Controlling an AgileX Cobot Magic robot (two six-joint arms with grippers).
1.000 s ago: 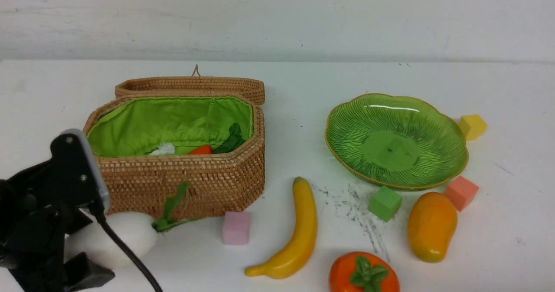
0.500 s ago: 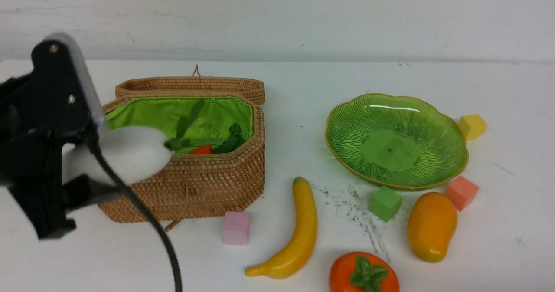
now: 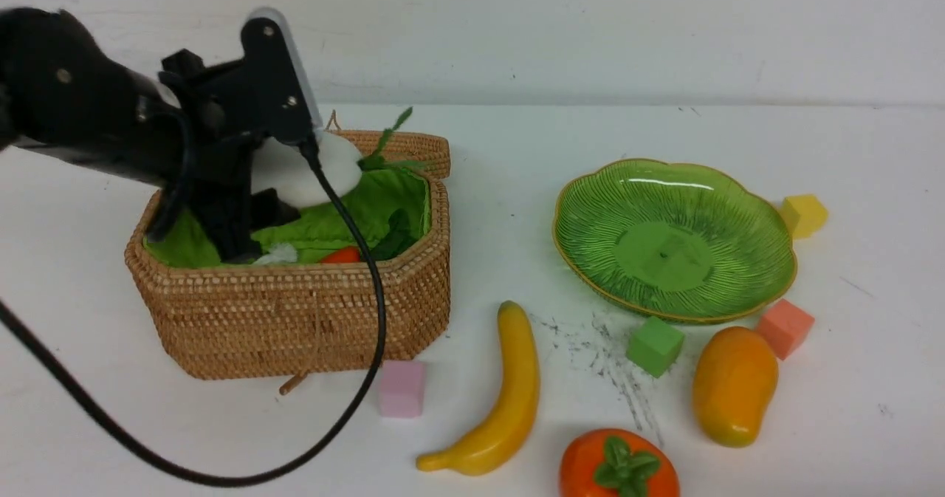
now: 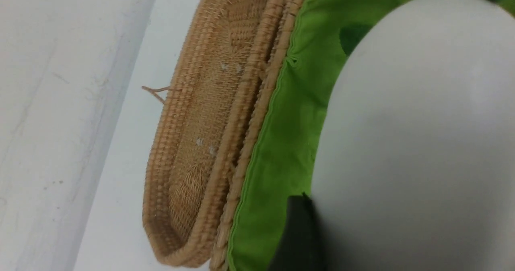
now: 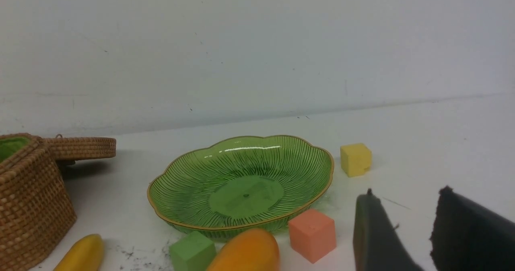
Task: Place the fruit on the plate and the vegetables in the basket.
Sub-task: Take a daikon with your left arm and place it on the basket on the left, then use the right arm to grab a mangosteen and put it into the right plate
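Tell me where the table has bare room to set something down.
Bare: the strip between the basket and the plate, and the table behind the plate up to the wall. Crowded: in front of the plate, among banana, green cube, mango and orange-red fruit.

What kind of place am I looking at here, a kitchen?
Probably a robot test bench, not a kitchen: a bare white table against a plain wall, toy fruit such as the banana laid out with foam cubes, and a black arm holding a white radish over the basket.
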